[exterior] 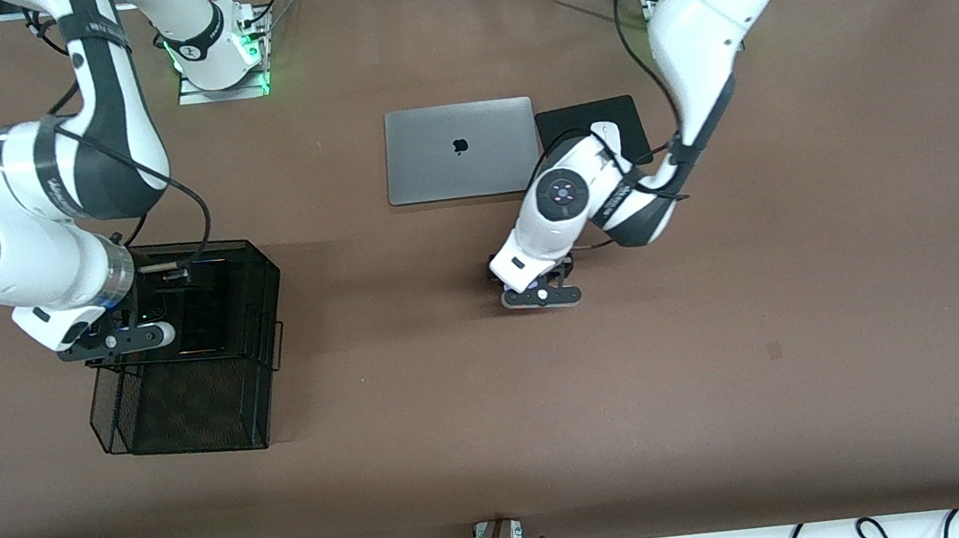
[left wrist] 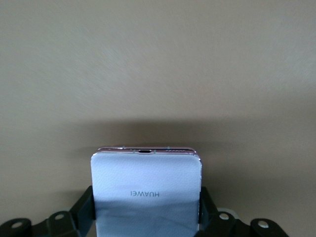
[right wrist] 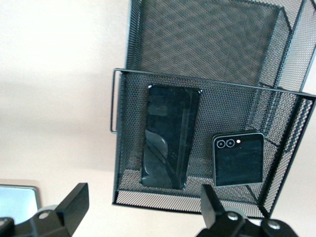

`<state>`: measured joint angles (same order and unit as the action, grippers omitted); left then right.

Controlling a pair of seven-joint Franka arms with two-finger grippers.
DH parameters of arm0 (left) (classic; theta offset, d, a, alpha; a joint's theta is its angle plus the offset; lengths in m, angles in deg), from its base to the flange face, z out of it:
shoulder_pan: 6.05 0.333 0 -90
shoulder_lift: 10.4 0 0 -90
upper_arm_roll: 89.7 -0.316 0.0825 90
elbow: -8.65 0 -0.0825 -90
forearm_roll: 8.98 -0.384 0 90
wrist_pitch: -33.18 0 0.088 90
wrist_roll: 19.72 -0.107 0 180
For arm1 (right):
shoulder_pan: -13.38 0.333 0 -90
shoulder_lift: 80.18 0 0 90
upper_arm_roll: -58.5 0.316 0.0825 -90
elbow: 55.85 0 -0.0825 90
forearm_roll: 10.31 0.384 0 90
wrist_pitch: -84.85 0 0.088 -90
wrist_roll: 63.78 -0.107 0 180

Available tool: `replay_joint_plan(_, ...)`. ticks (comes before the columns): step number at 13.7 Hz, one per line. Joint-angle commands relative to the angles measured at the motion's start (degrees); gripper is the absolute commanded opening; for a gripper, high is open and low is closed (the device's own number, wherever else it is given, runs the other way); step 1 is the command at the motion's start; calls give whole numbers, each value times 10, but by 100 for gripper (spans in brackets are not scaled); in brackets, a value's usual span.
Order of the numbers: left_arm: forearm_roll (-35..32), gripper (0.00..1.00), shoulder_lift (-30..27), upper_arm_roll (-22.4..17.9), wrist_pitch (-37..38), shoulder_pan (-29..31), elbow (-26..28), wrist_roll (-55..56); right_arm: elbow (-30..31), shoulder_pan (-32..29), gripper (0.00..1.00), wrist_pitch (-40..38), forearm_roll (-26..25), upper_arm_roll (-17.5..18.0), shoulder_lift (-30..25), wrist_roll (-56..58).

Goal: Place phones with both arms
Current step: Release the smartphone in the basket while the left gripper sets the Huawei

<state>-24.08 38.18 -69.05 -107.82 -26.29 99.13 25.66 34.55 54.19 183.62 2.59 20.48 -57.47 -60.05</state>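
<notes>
Black wire mesh basket (right wrist: 207, 163) already holds your long slab phone (right wrist: 168, 136) and flip phone (right wrist: 238, 159) under the wide-spread right pincer (exterior: 119, 339), while your left pincer (exterior: 541, 295) clamps the pale phone (left wrist: 146, 190) low over the bench (exterior: 723, 349), ready to set it down.

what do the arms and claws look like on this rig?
Both arms, left arm and right arm, have glossy white shells with dark grey joint bands and round grey joint caps, and trail black cables. The left claw and right claw are black, with angular black fingers.
</notes>
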Motion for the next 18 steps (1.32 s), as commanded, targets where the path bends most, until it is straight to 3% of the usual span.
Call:
replay_joint_plan(1, -8, 59, 14, -37, -17, -41, -21, 37, -10, 1, 100, -11, 4, 2, 7, -5)
replay_joint_plan(2, -8, 84, 13, -37, -17, -40, -22, 37, -10, 2, 100, -10, 5, 4, 7, -20)
replay_joint_plan(3, -6, 100, 10, -37, -16, -40, -22, 37, -10, 3, 100, -9, 5, 6, 8, -26)
replay_joint_plan(6, -5, 100, -15, -37, 5, -28, -18, 45, -10, 9, 100, -3, 10, 6, 11, -33)
replay_joint_plan(8, -10, 100, -73, -37, 115, -3, -22, 36, -9, 16, 100, 1, 11, 7, 13, -48)
replay_joint_plan(11, -11, 100, -146, -37, 208, 39, -23, 27, -9, 46, 100, 27, 13, 10, 24, -97)
replay_joint_plan(14, -8, 100, -192, -36, 306, 91, -42, -74, -9, 66, 100, 74, 38, 57, 44, -183)
replay_joint_plan(18, -1, 100, -232, -30, 438, 161, -121, -227, -38, 88, 100, 128, 37, 137, 85, -330)
